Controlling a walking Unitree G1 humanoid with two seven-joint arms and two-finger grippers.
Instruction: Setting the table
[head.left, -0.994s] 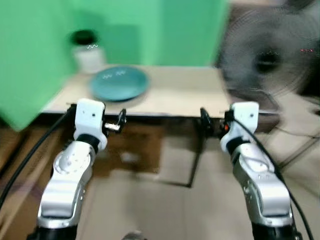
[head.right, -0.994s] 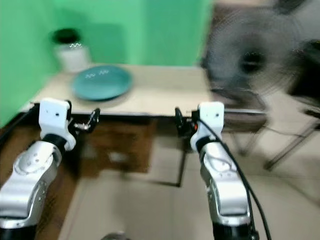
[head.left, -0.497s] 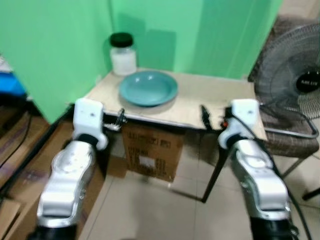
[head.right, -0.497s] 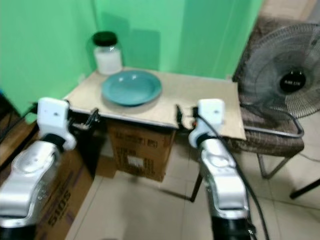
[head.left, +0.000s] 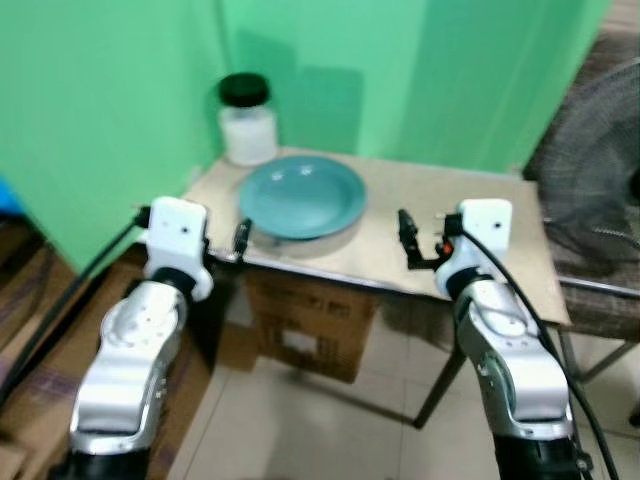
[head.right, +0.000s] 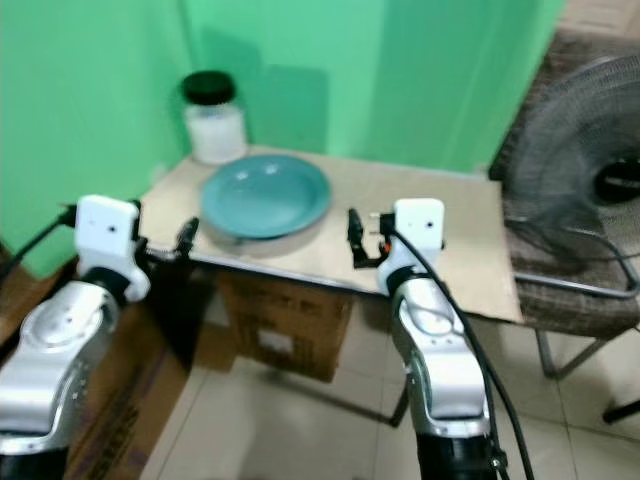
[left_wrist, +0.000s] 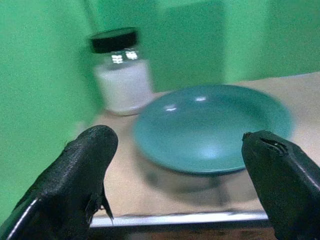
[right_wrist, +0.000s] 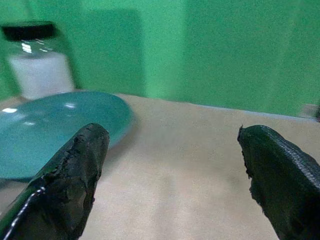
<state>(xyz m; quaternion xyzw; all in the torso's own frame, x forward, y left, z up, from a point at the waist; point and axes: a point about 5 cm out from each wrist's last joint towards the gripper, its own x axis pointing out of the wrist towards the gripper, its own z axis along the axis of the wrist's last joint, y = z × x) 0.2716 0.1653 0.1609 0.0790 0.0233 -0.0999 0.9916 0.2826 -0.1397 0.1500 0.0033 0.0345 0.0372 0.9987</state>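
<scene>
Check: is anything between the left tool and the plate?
Nothing visible. The left tool is open at the table edge, and the plate lies straight ahead across bare tabletop. The jar stands behind the plate, off to one side.

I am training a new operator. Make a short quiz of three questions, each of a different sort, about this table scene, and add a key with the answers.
1. True or false: the teal plate lies on the table.
2. Multiple choice: the jar behind the plate has a lid that is A) red, B) black, C) white.
3. Fill in: the fingers of the left gripper and of the right gripper stand ____.

Key: 1 true; 2 B; 3 open.
</scene>
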